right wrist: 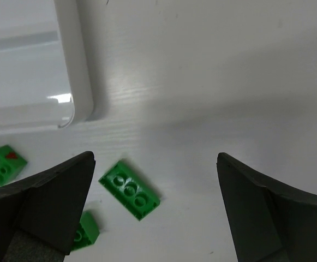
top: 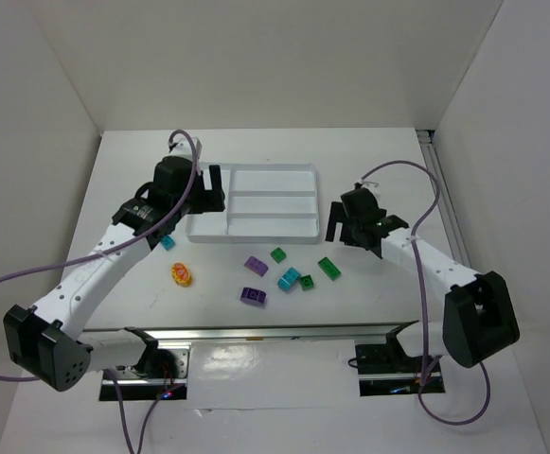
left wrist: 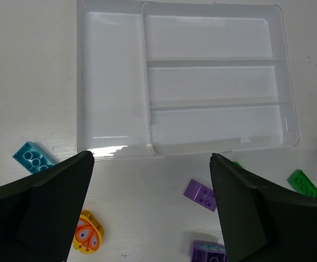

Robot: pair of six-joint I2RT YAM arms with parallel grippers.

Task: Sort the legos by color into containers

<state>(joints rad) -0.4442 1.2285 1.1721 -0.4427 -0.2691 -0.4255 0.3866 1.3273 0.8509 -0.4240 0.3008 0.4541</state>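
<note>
Hovering over the lower rim of the white rectangular plastic tray, the left fingers stand wide, holding nothing. Every compartment shows bare; the small studded cyan plastic brick lies on the tabletop at lower left. The right fingers, equally wide and unladen, hover near the flat green studded brick. Advised: centre over it, square the wrist to its long sides, avoid neighbouring greens.

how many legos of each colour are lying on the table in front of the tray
green legos: 3
purple legos: 2
cyan legos: 2
orange-yellow piece: 1
total: 8
</note>
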